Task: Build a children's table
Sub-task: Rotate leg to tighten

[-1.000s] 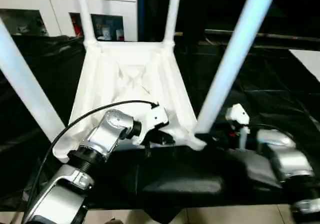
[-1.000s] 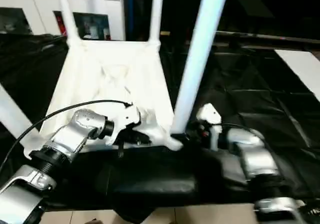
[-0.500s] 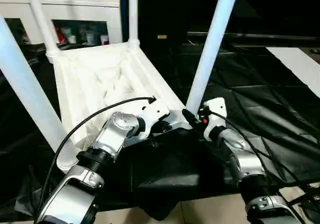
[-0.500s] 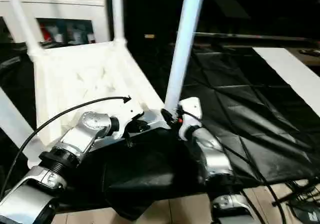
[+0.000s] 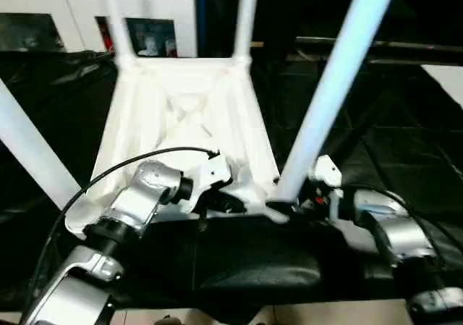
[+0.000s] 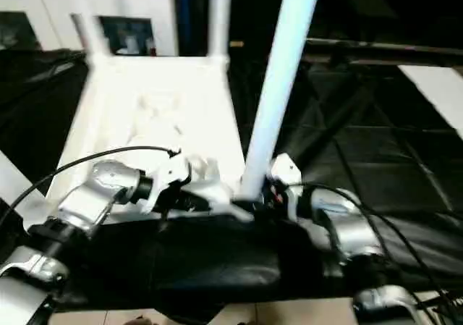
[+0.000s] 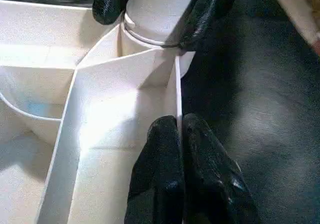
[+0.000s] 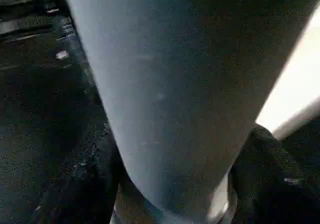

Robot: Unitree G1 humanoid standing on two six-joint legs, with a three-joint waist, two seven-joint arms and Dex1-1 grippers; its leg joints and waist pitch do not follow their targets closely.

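The children's table lies upside down, its white ribbed tabletop (image 5: 181,100) on the black sheet with four white legs rising from the corner sockets. My left gripper (image 7: 179,134) is shut on the thin rim wall at the tabletop's near edge (image 5: 221,198). My right gripper (image 5: 293,205) is at the base of the near right leg (image 5: 325,100). It is open, and its black fingers (image 7: 112,2) straddle the leg just above the socket. In the right wrist view the leg (image 8: 165,94) stands between the two fingers (image 8: 272,176). The near left leg (image 5: 29,151) stands beside my left arm.
A crinkled black sheet (image 5: 253,260) covers the work surface. White cabinets (image 5: 65,14) line the back wall behind the two far legs (image 5: 246,14). A flat white board (image 6: 441,86) lies at the far right. A black cable (image 5: 137,162) arcs over my left forearm.
The head camera has swung about. My right gripper has moved in from the right to the near right leg's base, and its fingers have spread around it. The left gripper keeps its pinch on the rim.
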